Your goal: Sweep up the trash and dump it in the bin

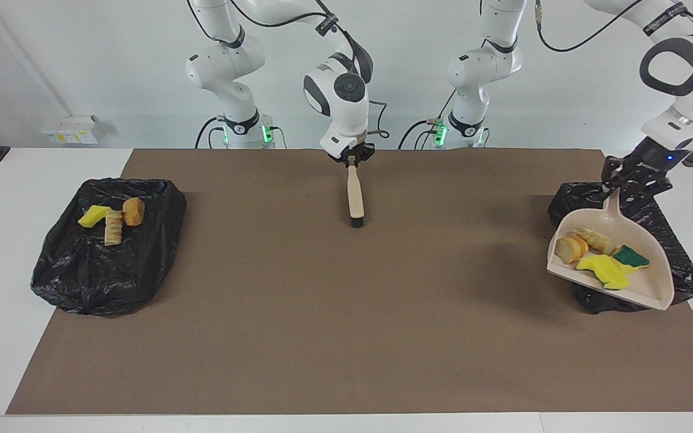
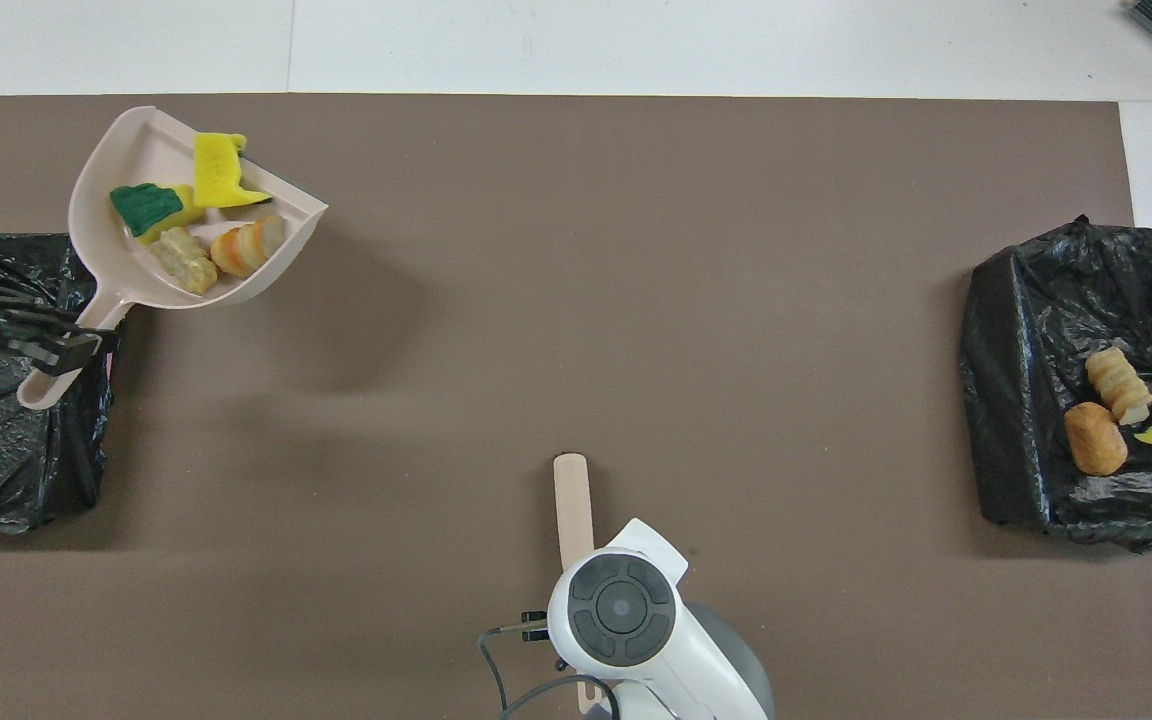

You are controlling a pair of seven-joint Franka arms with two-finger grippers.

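Tipping our left gripper (image 1: 630, 179), clamped on the beige plastic dustpan (image 1: 653, 264), we should centre over the black bag-lined bin (image 1: 683, 264) so the sponge chunks (image 1: 600, 252) fall inside; our right gripper (image 1: 352, 159) holds the beige-handled brush (image 1: 355, 195).

On your worktop (image 1: 346, 361), one bin (image 1: 106, 252) sits at the right arm's end with three chunks of trash (image 1: 112, 219) in it, and a second bin (image 1: 635, 198) sits at the left arm's end. Your left hand (image 1: 630, 182) carries the dustpan (image 1: 641, 282) over that second bin, with four chunks (image 1: 599, 255) lying in the pan. Between the two bins, your right hand (image 1: 352, 161) has the brush (image 1: 355, 195) over the mat (image 1: 346, 313), near the robots' edge.
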